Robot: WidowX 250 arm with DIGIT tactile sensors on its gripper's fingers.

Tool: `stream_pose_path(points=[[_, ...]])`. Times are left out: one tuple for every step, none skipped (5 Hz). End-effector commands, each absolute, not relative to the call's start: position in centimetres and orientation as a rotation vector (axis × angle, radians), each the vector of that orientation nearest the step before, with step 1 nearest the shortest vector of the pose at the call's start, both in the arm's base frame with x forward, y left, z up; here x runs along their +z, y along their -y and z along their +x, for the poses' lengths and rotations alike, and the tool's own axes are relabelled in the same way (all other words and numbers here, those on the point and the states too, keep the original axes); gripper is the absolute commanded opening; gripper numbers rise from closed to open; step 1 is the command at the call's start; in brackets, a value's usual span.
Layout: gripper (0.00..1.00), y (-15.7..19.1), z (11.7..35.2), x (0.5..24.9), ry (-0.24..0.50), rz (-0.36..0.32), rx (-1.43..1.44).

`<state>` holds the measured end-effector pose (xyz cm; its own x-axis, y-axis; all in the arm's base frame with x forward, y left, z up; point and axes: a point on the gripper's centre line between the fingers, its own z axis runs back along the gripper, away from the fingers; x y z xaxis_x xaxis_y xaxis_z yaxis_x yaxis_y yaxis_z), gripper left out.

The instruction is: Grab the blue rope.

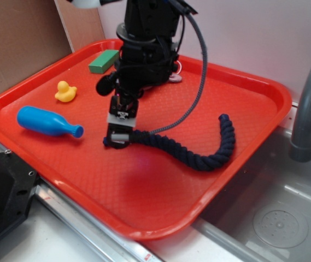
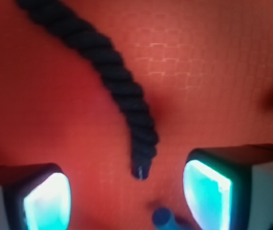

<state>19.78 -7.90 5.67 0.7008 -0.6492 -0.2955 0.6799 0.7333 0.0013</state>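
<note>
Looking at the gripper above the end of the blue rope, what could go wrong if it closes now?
The gripper is open, and only the tip of the blue rope lies between the fingers, so a closing pinch may catch very little and slip off.

The rope is long and curves across the red tray; lifted by one end, the rest would probably drag.

The neck of the blue bottle near the right finger might be caught too.

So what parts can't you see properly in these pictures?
- Exterior view: the near end of the blue rope is hidden behind the gripper.
- Wrist view: the rope runs off the top edge, so its far end is cut off.
- Wrist view: the blue bottle is blurred at the bottom edge, with only its neck in view.
</note>
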Motion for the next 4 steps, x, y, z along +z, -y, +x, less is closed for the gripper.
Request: stream_pose_path(points=[[1.00, 6.9, 18.4, 3.9, -0.301, 0.120, -0.734], [1.00, 6.5, 17.9, 2.6, -0.339, 0.117, -0.714], [0.96, 6.0, 18.0, 1.6, -0.346, 0.116, -0.673], [0.00, 5.8, 18.2, 1.1, -0.314, 0.115, -0.638]])
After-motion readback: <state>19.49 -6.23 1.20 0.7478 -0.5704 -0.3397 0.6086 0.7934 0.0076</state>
